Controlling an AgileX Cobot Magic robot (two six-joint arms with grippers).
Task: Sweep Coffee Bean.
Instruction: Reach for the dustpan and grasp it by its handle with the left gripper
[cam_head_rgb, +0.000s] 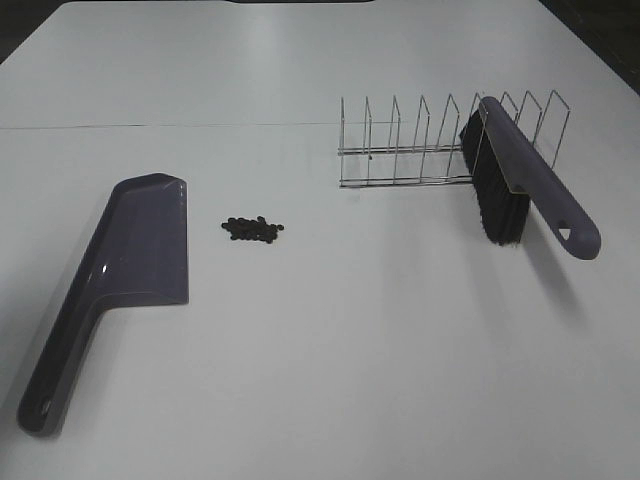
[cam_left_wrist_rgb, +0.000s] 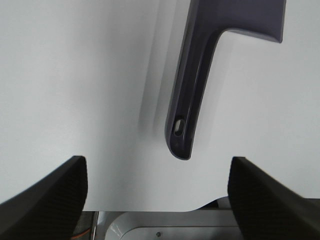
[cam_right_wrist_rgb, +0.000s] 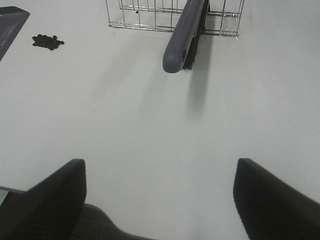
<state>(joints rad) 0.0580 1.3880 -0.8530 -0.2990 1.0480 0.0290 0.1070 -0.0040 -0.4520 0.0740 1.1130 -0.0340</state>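
From the high camera we see the beans (cam_head_rgb: 252, 229) in one small dark cluster on the white table (cam_head_rgb: 350, 360). They lie just right of the dustpan (cam_head_rgb: 130, 250), near its blade but not touching it. The dustpan lies flat, with its handle running toward the near left corner. Farther back and to the right stands a wire rack (cam_head_rgb: 400, 150). The brush (cam_head_rgb: 520, 170) is propped tilted in the rack's right end, bristles down on the near side and handle jutting out toward the near right.

Only the wrist cameras show the grippers. In the left wrist view, the left gripper (cam_left_wrist_rgb: 157, 195) hangs over bare table with its fingers (cam_left_wrist_rgb: 55, 192) spread wide and nothing between them. Ahead of it we see the dustpan's handle end, with its hanging hole, pointing toward the gap. That view shows only the handle and the rear edge of the pan, and the beans lie outside it.

In the right wrist view, the right gripper (cam_right_wrist_rgb: 160, 200) also has its fingers (cam_right_wrist_rgb: 50, 200) spread wide and empty above the table. It sits well back from the brush handle, whose rounded end points toward it. This view also takes in the rack, the beans off to one side, and a corner of the dustpan at the frame's edge. We cannot tell from either view whether the bristles touch the table.
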